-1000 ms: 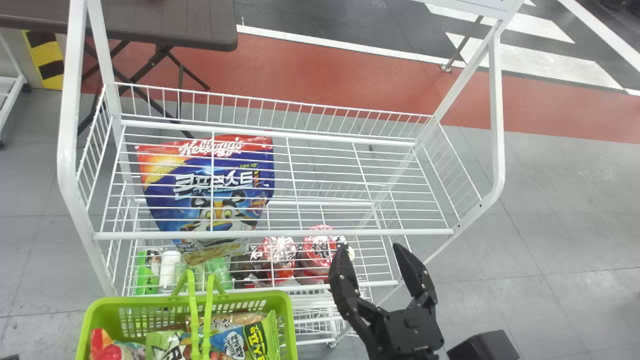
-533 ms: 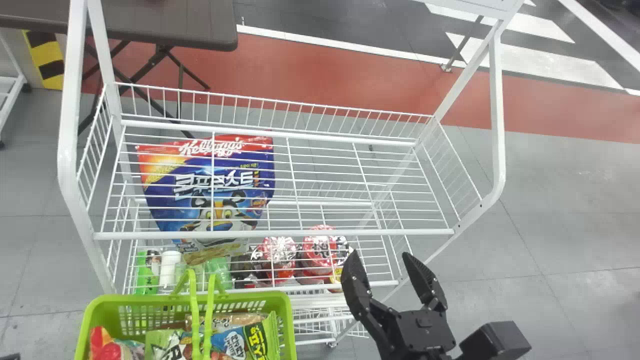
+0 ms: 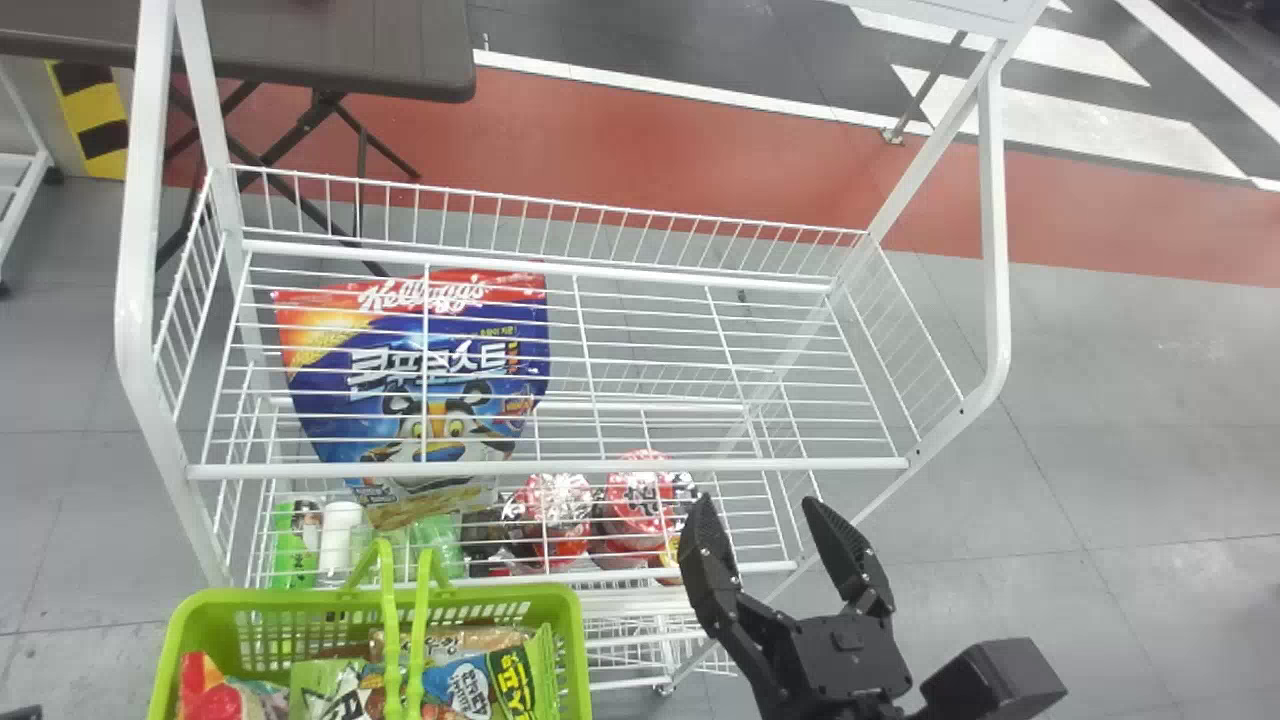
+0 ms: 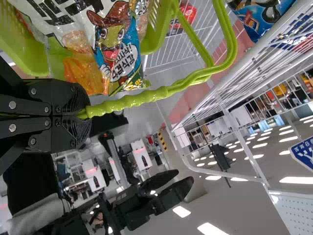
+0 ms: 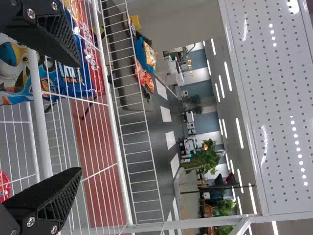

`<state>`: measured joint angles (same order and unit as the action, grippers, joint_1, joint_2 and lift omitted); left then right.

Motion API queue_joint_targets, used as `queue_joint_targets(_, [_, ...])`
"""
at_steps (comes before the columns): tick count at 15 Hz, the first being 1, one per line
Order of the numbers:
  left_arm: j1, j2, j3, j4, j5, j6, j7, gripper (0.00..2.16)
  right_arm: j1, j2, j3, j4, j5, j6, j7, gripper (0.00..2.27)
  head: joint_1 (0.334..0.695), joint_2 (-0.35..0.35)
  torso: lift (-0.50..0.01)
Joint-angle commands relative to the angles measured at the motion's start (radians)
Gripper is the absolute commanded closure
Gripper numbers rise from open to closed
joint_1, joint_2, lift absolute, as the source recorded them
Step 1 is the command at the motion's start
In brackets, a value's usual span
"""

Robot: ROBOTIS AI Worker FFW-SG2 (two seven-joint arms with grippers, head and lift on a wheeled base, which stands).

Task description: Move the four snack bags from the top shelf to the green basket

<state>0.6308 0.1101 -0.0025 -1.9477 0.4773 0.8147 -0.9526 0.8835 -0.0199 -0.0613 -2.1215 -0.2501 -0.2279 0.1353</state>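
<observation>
My right gripper (image 3: 762, 500) stands open with nothing between its fingers, in front of the rack's right part; in the right wrist view the right gripper (image 5: 80, 116) has wire shelf behind its parted fingers. No bag lies on the top shelf (image 3: 640, 466). The green basket (image 3: 575, 640), at the lower left in front of the rack, holds several snack bags, among them a green-and-blue one (image 3: 470, 688) and a red-tipped one (image 3: 212, 695). In the left wrist view my left gripper (image 4: 83, 113) is shut on the basket's green handle (image 4: 129, 101).
Under the top shelf's wires a large blue cereal bag (image 3: 430, 370) stands, with red-topped packages (image 3: 640, 500) to its right. White rack posts (image 3: 995, 230) rise at both sides. A dark table (image 3: 340, 50) is behind.
My right gripper has moved a little right and toward the bottom edge, uncovering a yellow item on the lower shelf, and has barely moved since. The basket has shifted very slightly left.
</observation>
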Motion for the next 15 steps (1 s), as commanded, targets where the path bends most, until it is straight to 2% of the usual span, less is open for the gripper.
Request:
queue_joint_targets(1, [-0.002,-0.001,-0.001,0.003,-0.002,0.001,0.000,1.69,0.000,0.000,0.000,0.002,0.000,0.000,0.001,0.05,0.695,-0.350,0.000])
queue_joint_targets(15, [-0.016,-0.001,-0.001,0.015,-0.003,0.001,0.005,1.69,-0.012,0.002,-0.002,0.012,-0.006,0.009,0.004,0.05,0.695,-0.350,0.000])
